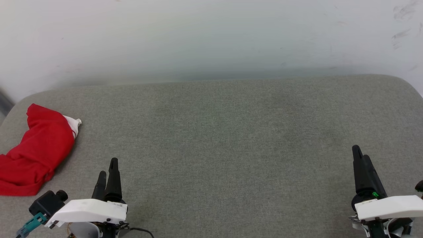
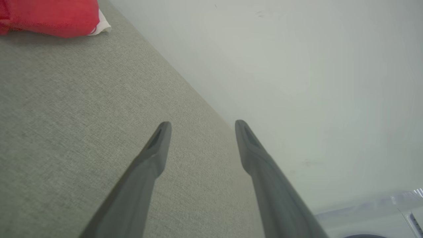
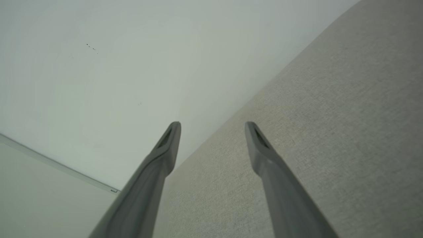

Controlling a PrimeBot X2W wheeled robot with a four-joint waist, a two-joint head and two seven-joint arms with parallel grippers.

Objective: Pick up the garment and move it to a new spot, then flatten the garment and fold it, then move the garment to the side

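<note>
Shirt (image 1: 36, 148) bunched at the left edge of the frame; left hand (image 1: 108, 167) and right hand (image 1: 360, 152) are spread wide, empty.
It is judged light, limp and unlikely to slip, best pinched at a raised fold. Red cloth is seen crumpled on the grey counter (image 1: 231, 132), a white sleeve poking out at its upper right.

A broad counter (image 1: 231, 138) covered in grey-green woven fabric spreads across the head view, its far corners rounded and its far edge set against a plain white wall (image 1: 211, 36). Dark scuff marks (image 1: 401, 13) smudge the wall at the upper right. A narrow dark strip (image 1: 5, 100) shows at the left edge, just beyond the counter's corner. In the right wrist view a few small dark specks (image 3: 92, 47) dot the wall, and a thin pale strip (image 3: 59, 167) runs slantwise along its foot.
</note>
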